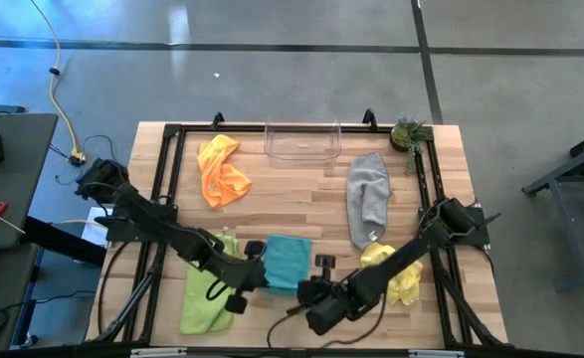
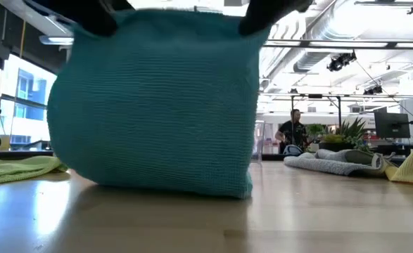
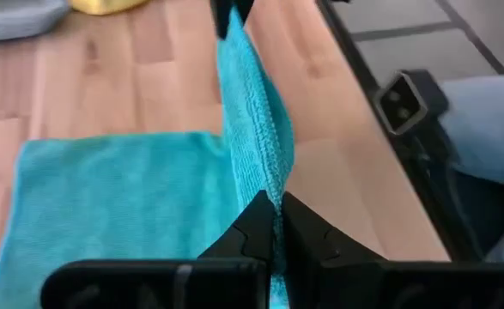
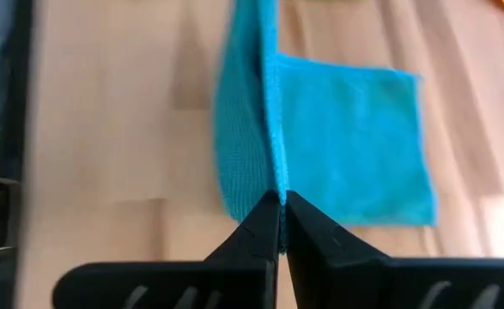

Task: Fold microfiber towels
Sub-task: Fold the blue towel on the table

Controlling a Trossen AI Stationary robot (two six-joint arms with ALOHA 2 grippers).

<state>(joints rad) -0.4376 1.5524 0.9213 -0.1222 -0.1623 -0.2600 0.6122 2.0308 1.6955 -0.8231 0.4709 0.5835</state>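
The teal towel (image 1: 289, 261) is at the table's near middle. Its near edge is raised between both grippers, and its far part (image 3: 123, 206) lies flat on the wood. My left gripper (image 1: 268, 277) is shut on the edge's left end and my right gripper (image 1: 302, 285) on its right end. In the low view the towel (image 2: 157, 105) hangs like a curtain from the left gripper (image 2: 100, 17) and the right gripper (image 2: 269, 14). The lime towel (image 1: 207, 288), orange towel (image 1: 222, 169), grey towel (image 1: 368, 197) and yellow towel (image 1: 396, 270) lie loose on the table. My left gripper pinches the teal towel's raised near edge (image 3: 273, 202) between its two fingers, at the left corner, slanting down from the table's left. The edge runs straight to the other gripper. The towel hangs below, and its lower part (image 2: 171, 184) rests on the table. My right gripper pinches the same raised edge (image 4: 277, 184) between its two fingers, at the right corner, slanting down from the table's right. The towel hangs below the fingers, and its far part (image 4: 355, 146) lies flat on the wood.
A clear plastic bin (image 1: 303, 141) stands at the far middle, with a small plant (image 1: 408, 132) at the far right corner. The lime towel lies just left of the teal one, under the left arm. Bare wood lies between the teal towel and the bin. A person (image 2: 293, 130) is in the room behind.
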